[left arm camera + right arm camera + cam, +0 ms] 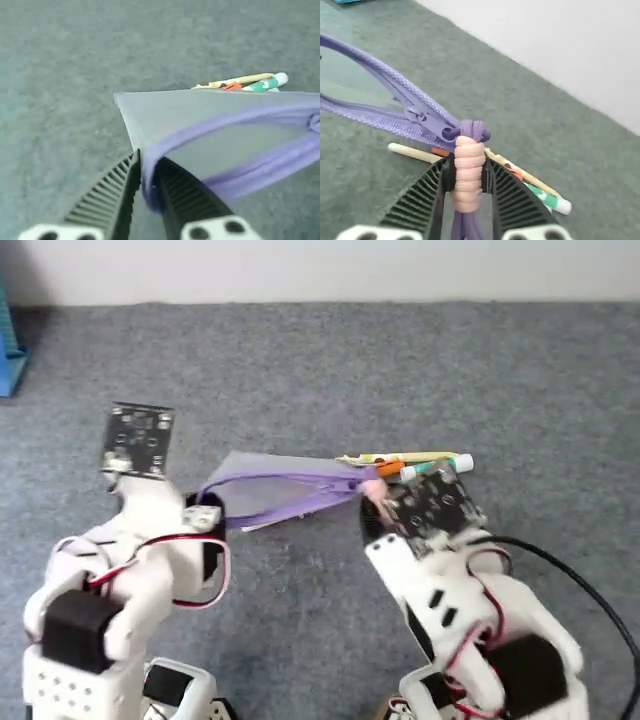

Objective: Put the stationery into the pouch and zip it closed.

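A grey pouch [275,485] with a purple zipper lies stretched between the two arms, its mouth gaping open. My left gripper [147,187] is shut on the pouch's purple end corner [150,172]. My right gripper [467,175] is shut on the pink zipper pull [468,167] at the opposite end, next to the slider [427,120]. Stationery lies on the carpet just beyond the right gripper: a yellow pencil [395,458], an orange-marked pen [388,469] and a green-and-white marker [440,466]. The same stationery [540,192] lies behind the zipper pull.
Grey carpet [400,370] covers the table, open toward the far side. A blue object [10,350] stands at the far left edge. A pale wall runs along the back.
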